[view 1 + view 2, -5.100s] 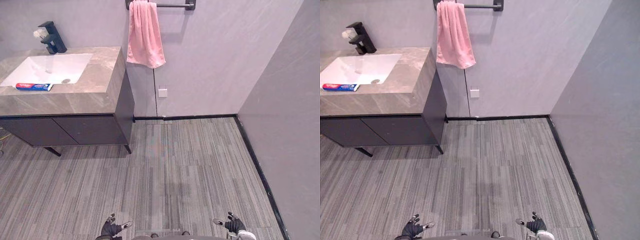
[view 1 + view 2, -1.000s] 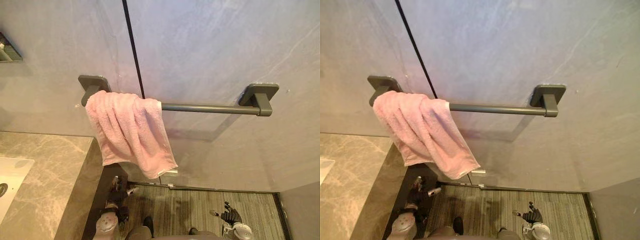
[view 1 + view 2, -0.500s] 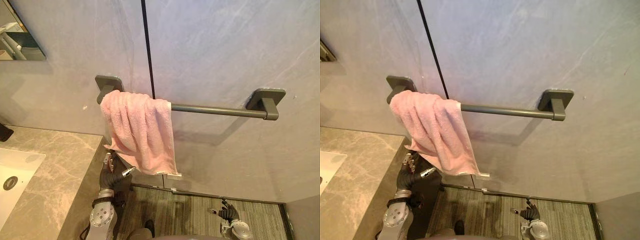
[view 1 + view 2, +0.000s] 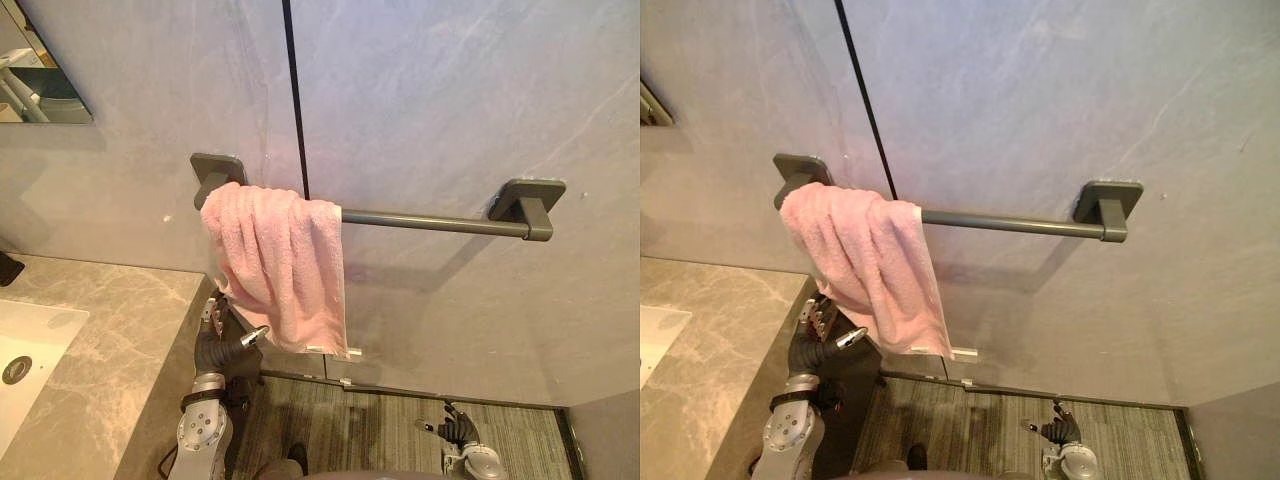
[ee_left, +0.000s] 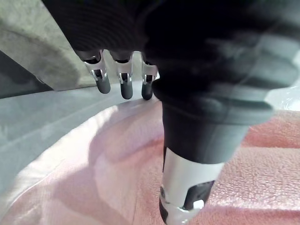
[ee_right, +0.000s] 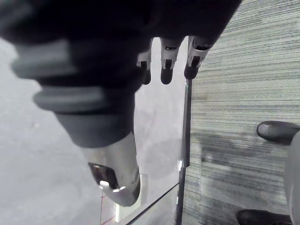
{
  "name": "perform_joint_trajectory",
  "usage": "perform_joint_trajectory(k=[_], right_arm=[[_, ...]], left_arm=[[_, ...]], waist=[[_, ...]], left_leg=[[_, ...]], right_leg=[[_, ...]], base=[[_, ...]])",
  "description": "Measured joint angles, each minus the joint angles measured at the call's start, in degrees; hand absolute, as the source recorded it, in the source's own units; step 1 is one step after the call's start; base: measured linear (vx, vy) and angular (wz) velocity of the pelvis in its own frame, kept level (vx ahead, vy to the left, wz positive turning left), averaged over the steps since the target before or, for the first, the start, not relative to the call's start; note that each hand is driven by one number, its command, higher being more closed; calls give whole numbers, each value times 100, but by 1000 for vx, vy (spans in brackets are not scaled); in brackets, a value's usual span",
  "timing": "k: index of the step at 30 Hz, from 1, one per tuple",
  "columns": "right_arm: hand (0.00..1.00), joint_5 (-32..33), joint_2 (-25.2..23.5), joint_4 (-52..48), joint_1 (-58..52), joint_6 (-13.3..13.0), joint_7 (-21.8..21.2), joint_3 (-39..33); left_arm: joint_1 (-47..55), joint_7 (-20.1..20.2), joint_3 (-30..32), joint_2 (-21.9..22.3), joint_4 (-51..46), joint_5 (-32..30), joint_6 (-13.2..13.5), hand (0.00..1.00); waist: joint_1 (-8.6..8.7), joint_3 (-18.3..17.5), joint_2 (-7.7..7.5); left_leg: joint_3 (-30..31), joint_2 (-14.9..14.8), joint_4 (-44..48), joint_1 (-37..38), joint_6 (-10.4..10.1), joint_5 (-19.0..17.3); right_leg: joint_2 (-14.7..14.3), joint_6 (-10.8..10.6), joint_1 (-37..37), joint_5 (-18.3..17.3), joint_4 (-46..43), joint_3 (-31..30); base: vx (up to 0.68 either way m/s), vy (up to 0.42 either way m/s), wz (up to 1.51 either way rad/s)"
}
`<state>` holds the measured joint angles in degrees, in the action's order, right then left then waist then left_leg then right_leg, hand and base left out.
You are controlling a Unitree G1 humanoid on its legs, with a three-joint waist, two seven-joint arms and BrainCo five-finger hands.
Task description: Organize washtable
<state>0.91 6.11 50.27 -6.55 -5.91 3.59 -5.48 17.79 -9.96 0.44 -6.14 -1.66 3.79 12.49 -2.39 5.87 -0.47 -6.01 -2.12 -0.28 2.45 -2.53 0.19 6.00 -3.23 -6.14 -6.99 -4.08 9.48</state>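
The pink towel [image 4: 280,262] hangs bunched over the left end of the wall's towel bar [image 4: 432,221], just past the right edge of the marble washtable [image 4: 105,335], its lower edge dangling below the countertop's level. The left hand [image 4: 214,346] is held up right beside the towel's lower left edge with its fingers [image 5: 124,86] straight and spread and its thumb apart, grasping nothing; whether it touches the cloth cannot be told. The right hand [image 4: 455,431] is held lower than the left, well apart from the towel, its fingers relaxed and empty.
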Motion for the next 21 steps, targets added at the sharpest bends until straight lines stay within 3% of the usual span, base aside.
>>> perform_joint_trajectory(k=[11, 16, 21], right_arm=[[0, -41, 123, 3, 110, 1, -23, 202], [0, -50, 121, 1, 163, 3, -99, 210], [0, -61, 121, 0, 165, 13, -125, 215]], left_arm=[[-330, -6, 35, -231, 30, -243, -13, 0], [-401, -5, 62, -372, 208, -386, -76, 0], [-518, 9, 73, -368, 359, -452, -95, 0]], waist=[[25, -79, 10], [148, -81, 3], [158, -80, -1]], left_leg=[[-14, 15, -174, 118, 32, 46], [-43, 33, -366, 247, 40, 148], [-60, 35, -501, 327, 44, 216]], right_leg=[[-13, 74, -103, 77, 153, -14], [-9, 49, -165, 122, 220, -35], [-12, 29, -175, 137, 224, -61]], base=[[0, 0, 0], [-25, -3, -2], [-45, -11, -2]])
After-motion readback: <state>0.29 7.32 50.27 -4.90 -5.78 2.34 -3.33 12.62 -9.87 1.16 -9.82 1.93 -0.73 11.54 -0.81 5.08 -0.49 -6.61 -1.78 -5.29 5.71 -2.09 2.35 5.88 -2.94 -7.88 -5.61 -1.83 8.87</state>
